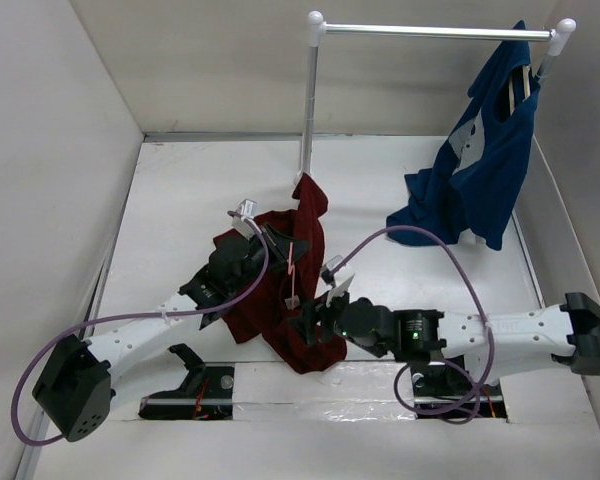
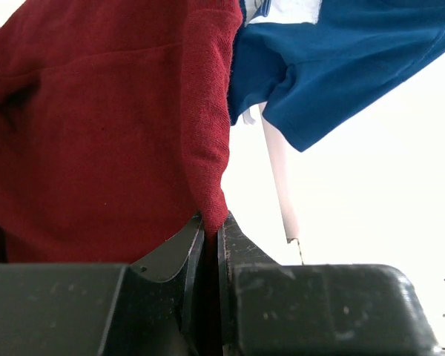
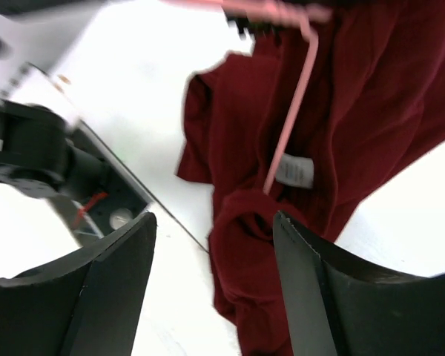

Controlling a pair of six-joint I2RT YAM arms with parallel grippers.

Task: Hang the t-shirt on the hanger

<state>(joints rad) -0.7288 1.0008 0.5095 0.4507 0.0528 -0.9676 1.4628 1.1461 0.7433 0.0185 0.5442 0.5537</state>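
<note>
The maroon t-shirt lies crumpled in the middle of the table, one end raised toward the rack pole. My left gripper is shut on a fold of the t-shirt and holds it up. The pink wire hanger runs through the cloth; in the right wrist view the hanger slants down into the t-shirt beside a white label. My right gripper is open and empty, just above the shirt's lower bunch.
A white clothes rack stands at the back, a navy-blue garment hanging from its right end. White walls enclose the table on the left and right. The arm bases and cables sit along the near edge.
</note>
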